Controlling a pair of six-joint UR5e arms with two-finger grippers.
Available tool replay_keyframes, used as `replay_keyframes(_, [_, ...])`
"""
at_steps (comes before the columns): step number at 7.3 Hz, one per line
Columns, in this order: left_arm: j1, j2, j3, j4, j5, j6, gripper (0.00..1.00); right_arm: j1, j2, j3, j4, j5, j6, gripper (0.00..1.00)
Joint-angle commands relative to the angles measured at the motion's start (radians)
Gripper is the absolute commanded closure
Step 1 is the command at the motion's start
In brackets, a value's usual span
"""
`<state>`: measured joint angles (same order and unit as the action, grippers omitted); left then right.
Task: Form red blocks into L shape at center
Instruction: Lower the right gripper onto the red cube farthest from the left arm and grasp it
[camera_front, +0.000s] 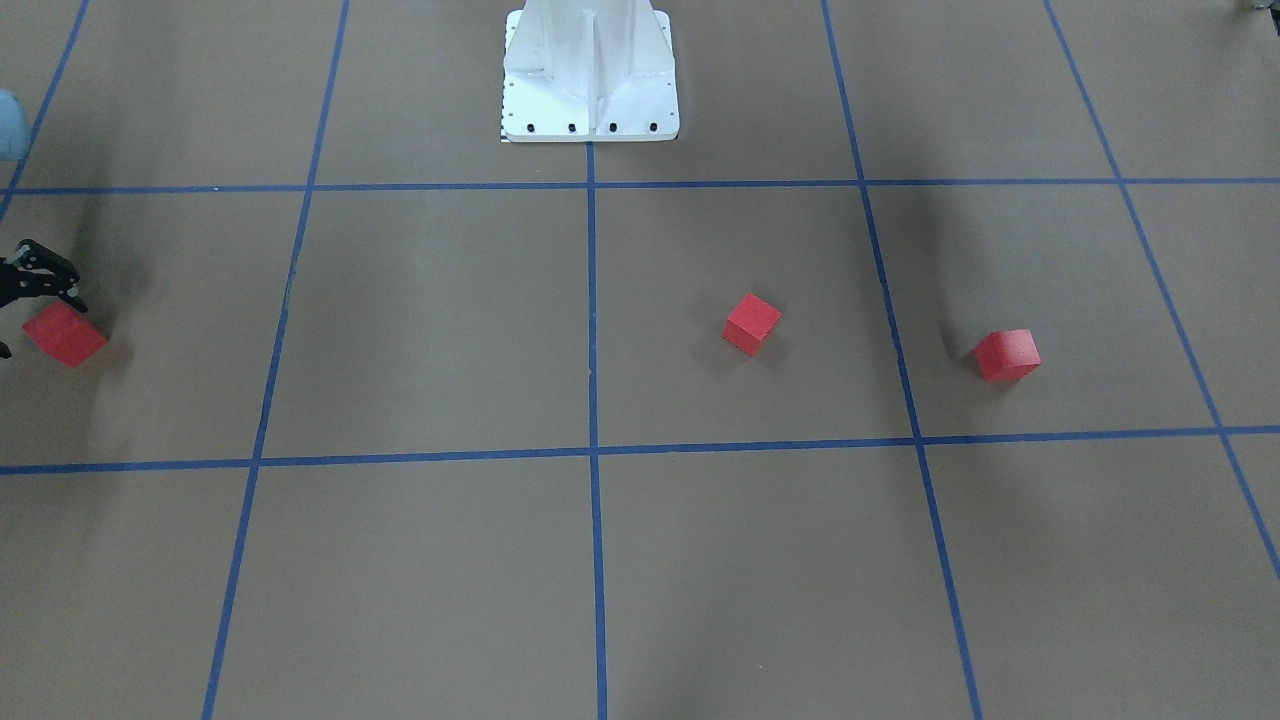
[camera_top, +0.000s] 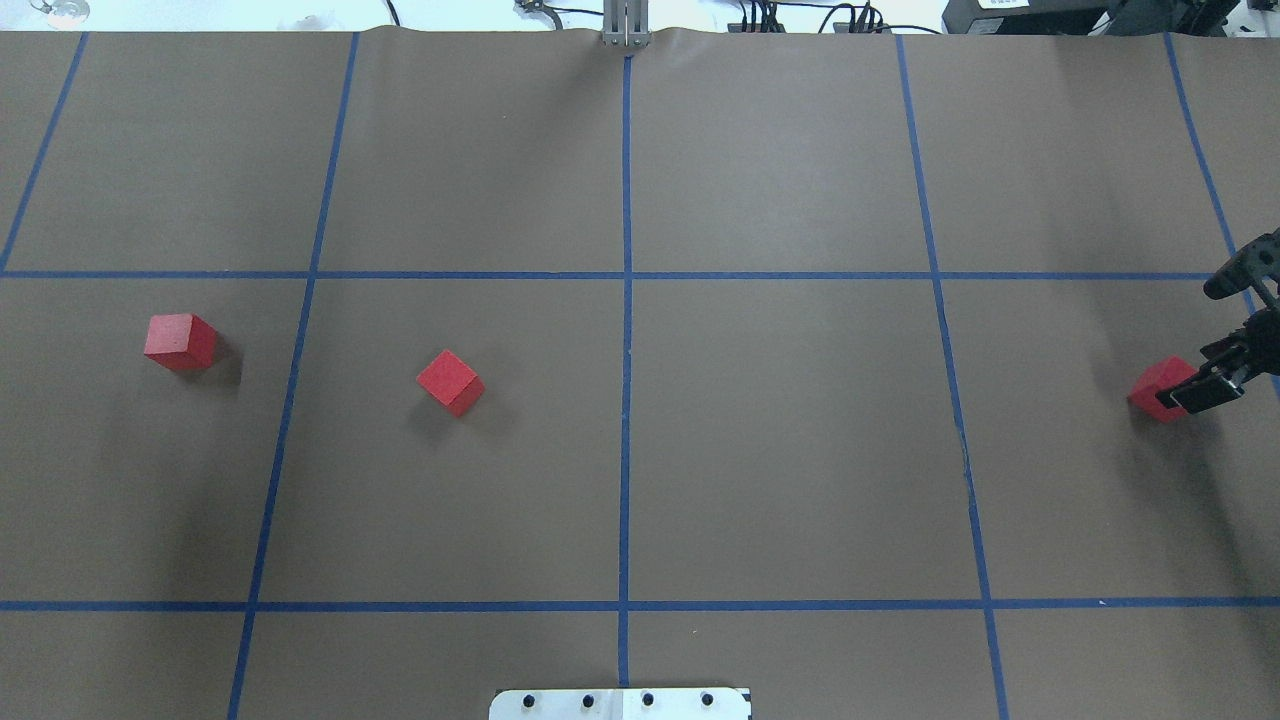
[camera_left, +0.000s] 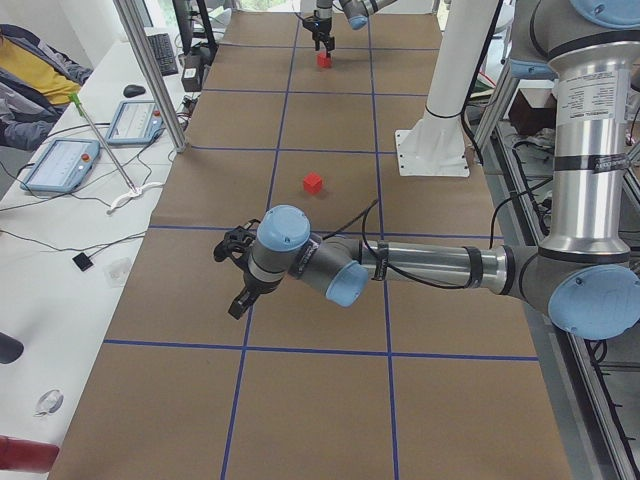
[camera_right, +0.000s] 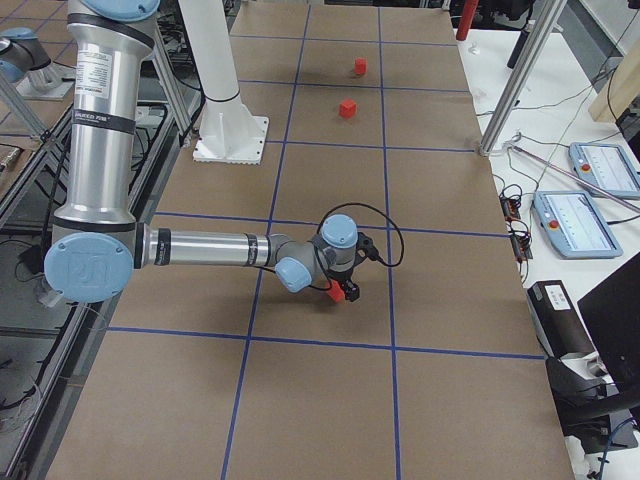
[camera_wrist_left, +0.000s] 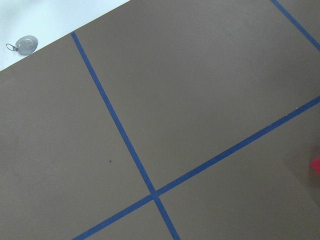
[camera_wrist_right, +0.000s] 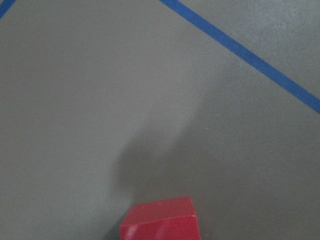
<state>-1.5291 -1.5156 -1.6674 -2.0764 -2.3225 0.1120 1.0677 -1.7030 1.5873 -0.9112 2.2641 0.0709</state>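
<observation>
Three red blocks lie apart on the brown, blue-taped centre floor (camera_top: 780, 430). One block (camera_top: 180, 341) is at the far left, a second (camera_top: 450, 381) sits left of the middle line, and the third (camera_top: 1158, 388) is at the right edge. My right gripper (camera_top: 1208, 375) hovers just over that third block (camera_front: 65, 333), its fingers (camera_front: 72, 296) spread and open, nothing held. The right wrist view shows this block (camera_wrist_right: 160, 219) on the floor below. My left gripper (camera_left: 238, 300) shows only in the exterior left view, open and empty above the table.
The white robot base (camera_front: 590, 100) stands at the table's near middle edge. Beside the table, a desk holds tablets (camera_left: 60, 165) and cables, with metal posts (camera_left: 150, 75) along the edge. A person's sleeve (camera_left: 30, 70) shows there.
</observation>
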Motion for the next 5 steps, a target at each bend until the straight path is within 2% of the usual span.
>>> replay_keyframes(1, [0.001, 0.0, 0.0, -0.001, 0.0, 0.0, 0.0, -0.017, 0.002, -0.009, -0.002, -0.011, 0.0, 0.16])
replay_keyframes(3, [0.0, 0.0, 0.0, -0.001, 0.0, 0.0, 0.0, -0.018, 0.019, -0.009, 0.003, -0.009, -0.002, 0.69])
replay_keyframes(4, [0.0, 0.0, 0.0, -0.001, 0.0, 0.0, 0.0, -0.017, 0.028, 0.0, 0.005, -0.003, 0.0, 0.87])
replay_keyframes(5, [0.0, 0.0, -0.002, -0.001, 0.0, 0.0, 0.0, -0.015, 0.058, 0.035, -0.011, 0.014, 0.004, 0.9])
